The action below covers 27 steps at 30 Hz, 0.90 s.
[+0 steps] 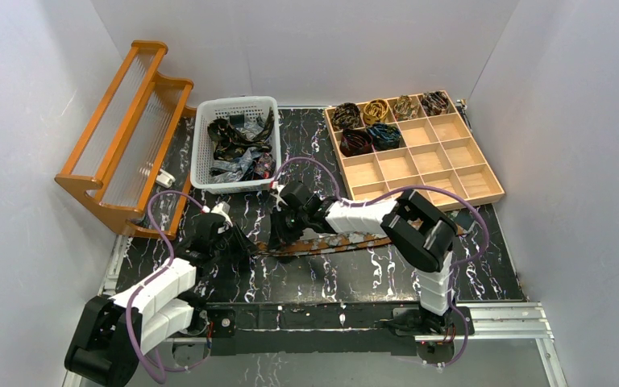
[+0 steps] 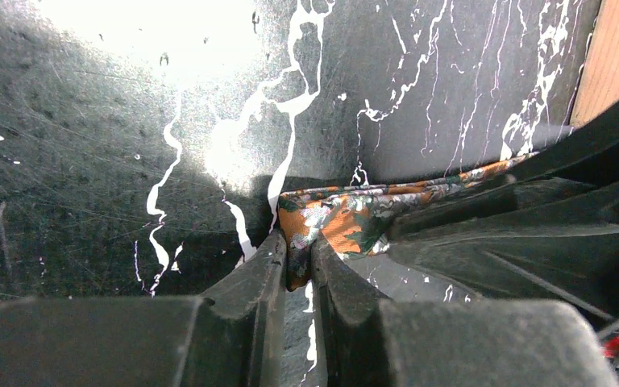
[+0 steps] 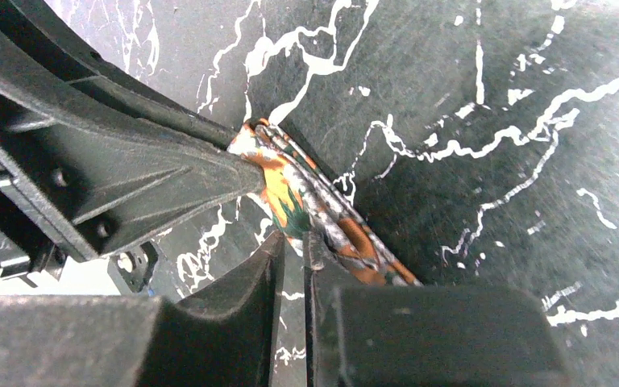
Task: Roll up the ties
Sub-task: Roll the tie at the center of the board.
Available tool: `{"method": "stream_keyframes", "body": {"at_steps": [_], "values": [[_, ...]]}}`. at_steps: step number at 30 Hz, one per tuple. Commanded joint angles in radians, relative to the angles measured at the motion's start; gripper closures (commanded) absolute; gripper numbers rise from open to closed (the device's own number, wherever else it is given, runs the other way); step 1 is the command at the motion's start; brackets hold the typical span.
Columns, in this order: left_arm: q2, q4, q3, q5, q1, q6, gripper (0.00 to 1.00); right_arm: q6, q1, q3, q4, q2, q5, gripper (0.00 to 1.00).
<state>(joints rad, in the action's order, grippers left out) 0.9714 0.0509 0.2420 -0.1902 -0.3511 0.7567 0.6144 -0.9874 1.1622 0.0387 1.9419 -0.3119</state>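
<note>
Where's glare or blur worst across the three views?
Left wrist: glare blows out the black marble tabletop up top, left gripper fingers soft. Right wrist: milder glare top right, orange floral tie sharp. Top external: even, sharp.

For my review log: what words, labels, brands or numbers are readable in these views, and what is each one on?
None: no view shows readable text.
The orange floral tie, white basket, wooden tray and rack show only pattern or bare surface.
</note>
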Motion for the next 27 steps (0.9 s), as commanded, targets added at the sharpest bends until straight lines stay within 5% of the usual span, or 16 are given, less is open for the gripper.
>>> {"method": "stream_keyframes", "body": {"at_steps": [1,18,27], "values": [[0.01,-0.126,0.005,0.063,-0.003,-0.059,0.9,0.016,0.01,0.032,-0.084,-0.097,0.08,0.76],[-0.005,-0.117,0.011,0.042,-0.003,-0.043,0.85,0.056,0.012,0.014,-0.238,0.012,0.188,0.83],[-0.023,-0.146,0.032,0.047,-0.003,-0.031,0.81,0.02,0.013,0.042,-0.222,-0.057,0.149,0.77]]}}
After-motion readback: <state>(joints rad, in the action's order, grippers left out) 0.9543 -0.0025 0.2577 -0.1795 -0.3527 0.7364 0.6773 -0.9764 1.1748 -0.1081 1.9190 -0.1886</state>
